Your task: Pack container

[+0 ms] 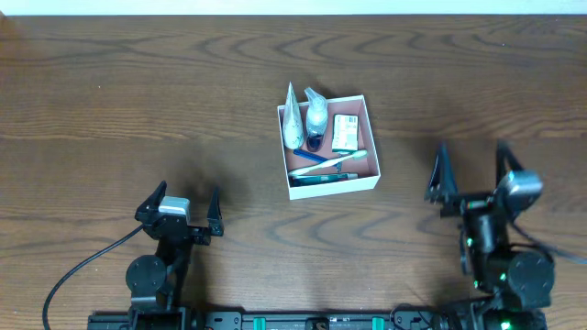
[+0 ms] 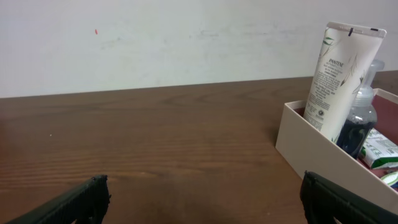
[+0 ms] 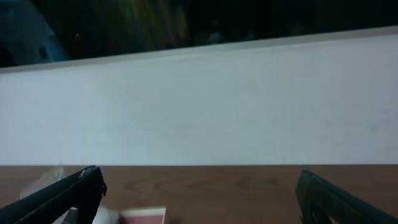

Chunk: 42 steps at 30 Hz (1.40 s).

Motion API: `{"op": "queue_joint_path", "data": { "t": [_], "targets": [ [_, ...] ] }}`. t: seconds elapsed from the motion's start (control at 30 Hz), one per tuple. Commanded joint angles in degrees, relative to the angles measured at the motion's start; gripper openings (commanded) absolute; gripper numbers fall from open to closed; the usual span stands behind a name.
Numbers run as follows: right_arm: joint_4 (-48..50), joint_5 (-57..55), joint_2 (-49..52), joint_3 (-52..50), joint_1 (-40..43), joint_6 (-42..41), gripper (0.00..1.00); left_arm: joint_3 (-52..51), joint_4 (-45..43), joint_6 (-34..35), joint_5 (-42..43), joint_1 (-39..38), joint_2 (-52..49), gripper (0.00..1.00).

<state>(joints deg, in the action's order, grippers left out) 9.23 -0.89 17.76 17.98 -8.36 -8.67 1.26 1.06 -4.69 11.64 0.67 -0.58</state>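
The container (image 1: 374,154), a shallow square white-walled box with a pink-brown inside, sits mid-table. In it lie a white tube (image 1: 292,122), a small clear bottle (image 1: 316,114), a green-and-white packet (image 1: 345,133) and a toothbrush (image 1: 328,162). The left wrist view shows its white wall (image 2: 311,149) with the tube (image 2: 339,74) and bottle (image 2: 362,118) leaning in it. My left gripper (image 1: 180,210) is open and empty, to the container's front left. My right gripper (image 1: 471,172) is open and empty, to its right. A blurred corner of the container (image 3: 140,216) shows in the right wrist view.
A brown wooden table (image 1: 138,101) spreads around the container. A white wall (image 2: 155,37) runs along the table's far edge. The arm bases and a black cable (image 1: 69,275) sit at the near edge.
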Motion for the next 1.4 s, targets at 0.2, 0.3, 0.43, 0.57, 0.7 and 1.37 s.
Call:
{"op": "queue_joint_path", "data": {
  "t": [0.2,0.3,0.43,0.57,0.7,1.37],
  "targets": [
    [0.4,2.5,-10.7,-12.1,0.6,0.5,0.99,-1.0,1.9,0.1,0.8,0.3,0.3,0.98],
    [0.4,2.4,-10.8,-14.0,0.6,0.6,0.99,-1.0,1.9,0.1,0.8,0.3,0.3,0.98],
    [0.4,2.4,-10.8,-15.6,0.6,0.6,0.99,-1.0,1.9,0.0,0.8,0.3,0.3,0.98],
    [0.1,2.4,-12.4,-16.9,0.6,0.6,0.99,-1.0,1.9,0.0,0.8,0.3,0.3,0.98],
    [-4.3,2.4,-17.0,-17.7,1.0,0.6,0.99,-1.0,1.9,0.1,0.8,0.3,0.3,0.98],
    [-13.5,1.8,-17.4,-17.7,1.4,5.1,0.99,-1.0,1.9,0.0,0.8,0.3,0.3,0.98]
  ]
}}
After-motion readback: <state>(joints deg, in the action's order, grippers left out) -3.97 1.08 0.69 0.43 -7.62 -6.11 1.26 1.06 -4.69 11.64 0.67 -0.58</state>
